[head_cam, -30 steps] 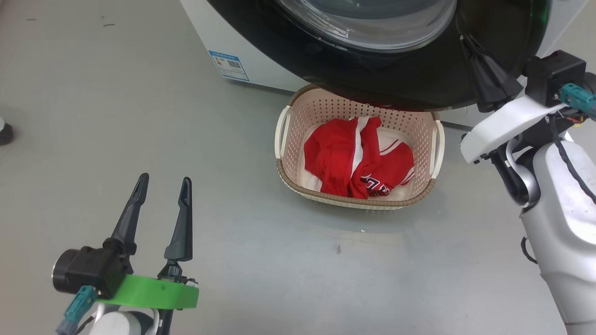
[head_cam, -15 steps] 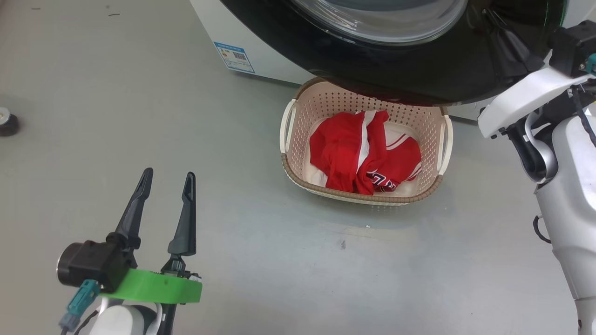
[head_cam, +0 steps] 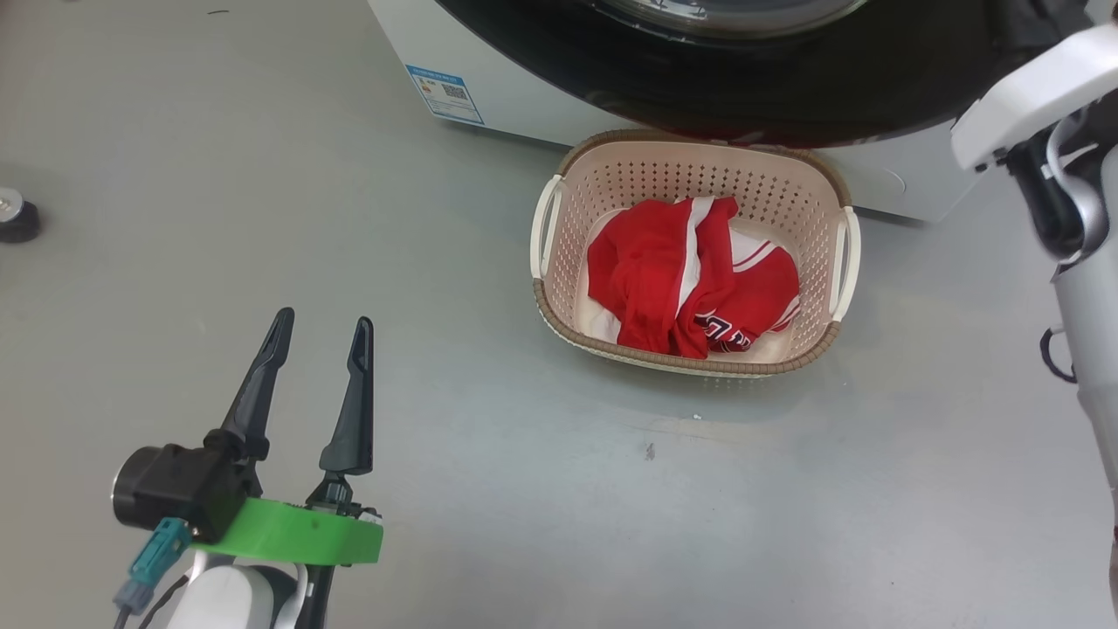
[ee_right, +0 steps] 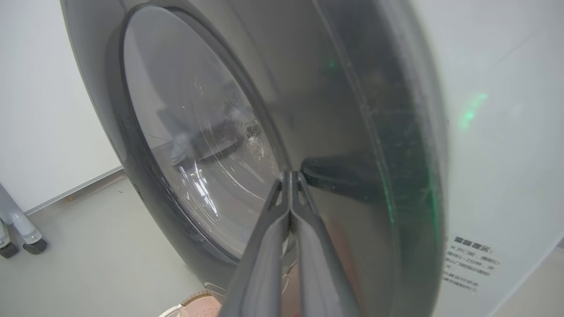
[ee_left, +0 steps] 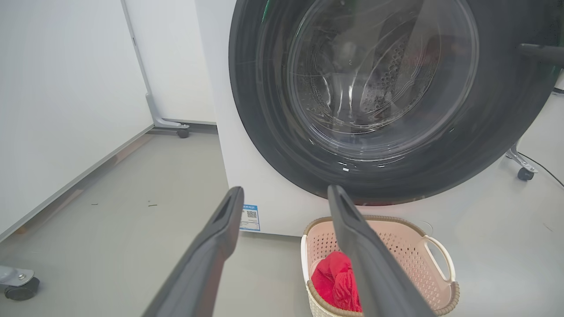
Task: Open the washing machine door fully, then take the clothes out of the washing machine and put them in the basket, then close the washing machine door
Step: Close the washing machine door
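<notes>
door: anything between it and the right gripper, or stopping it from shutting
Nothing visible. The right gripper, jaws shut, has its tips against the door; the basket sits below the door's lower edge.

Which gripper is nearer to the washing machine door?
Right. The right gripper, shut, touches the washing machine door with its tips; the left gripper, open, hangs over the floor, well short of it.

A test lab is showing: wheeled white partition panels (ee_left: 66,88) are standing on bare grey floor (ee_left: 132,198) by the washing machine (ee_left: 282,215).
</notes>
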Robot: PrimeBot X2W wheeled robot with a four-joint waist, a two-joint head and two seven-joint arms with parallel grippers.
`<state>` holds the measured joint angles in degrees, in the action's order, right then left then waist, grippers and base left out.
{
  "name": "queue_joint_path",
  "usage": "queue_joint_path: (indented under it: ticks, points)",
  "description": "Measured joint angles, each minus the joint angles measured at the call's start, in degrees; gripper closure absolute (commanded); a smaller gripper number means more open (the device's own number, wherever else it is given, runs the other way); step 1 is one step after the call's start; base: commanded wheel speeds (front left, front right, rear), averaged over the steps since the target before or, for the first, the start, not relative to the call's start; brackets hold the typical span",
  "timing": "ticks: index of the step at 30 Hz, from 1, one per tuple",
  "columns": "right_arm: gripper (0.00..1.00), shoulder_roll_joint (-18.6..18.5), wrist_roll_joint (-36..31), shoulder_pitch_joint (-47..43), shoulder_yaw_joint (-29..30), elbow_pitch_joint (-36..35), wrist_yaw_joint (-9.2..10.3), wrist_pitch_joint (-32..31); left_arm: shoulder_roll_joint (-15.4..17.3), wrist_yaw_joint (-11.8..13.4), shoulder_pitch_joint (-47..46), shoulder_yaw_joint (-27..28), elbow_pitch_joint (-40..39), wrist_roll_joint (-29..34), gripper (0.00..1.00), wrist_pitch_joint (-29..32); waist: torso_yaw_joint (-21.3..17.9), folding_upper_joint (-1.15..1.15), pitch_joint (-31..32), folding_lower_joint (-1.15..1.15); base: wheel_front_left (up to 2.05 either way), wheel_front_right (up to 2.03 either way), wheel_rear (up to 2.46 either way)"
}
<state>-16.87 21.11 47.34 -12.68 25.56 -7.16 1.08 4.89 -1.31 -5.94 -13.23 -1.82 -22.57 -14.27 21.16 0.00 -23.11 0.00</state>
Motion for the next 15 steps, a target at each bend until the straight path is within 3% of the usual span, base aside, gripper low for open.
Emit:
queue_joint_path:
  ticks: [5, 10, 15]
  points:
    - [1.0, -0.5, 0.0, 3.1, 1.4, 2.3, 0.37, 0.6, -0.2, -0.1, -0.1, 0.0, 0.8, 0.1, 0.0, 0.0, 0.4, 0.0, -0.3, 0.0, 0.0, 0.0, 0.0]
    - [1.0, -0.5, 0.0, 5.2, 2.8, 4.0, 2.23, 2.1, -0.4, -0.2, -0.7, 0.0, 1.0, 0.1, 0.0, 0.0, 0.6, 0.0, -0.7, 0.0, 0.0, 0.0, 0.0]
    - [1.0, -0.4, 0.0, 6.1, 2.6, 5.7, 2.31, 3.8, -0.7, -0.3, -1.4, 0.1, 1.0, 0.1, 0.0, 0.0, 0.6, 0.0, -0.9, 0.0, 0.0, 0.0, 0.0]
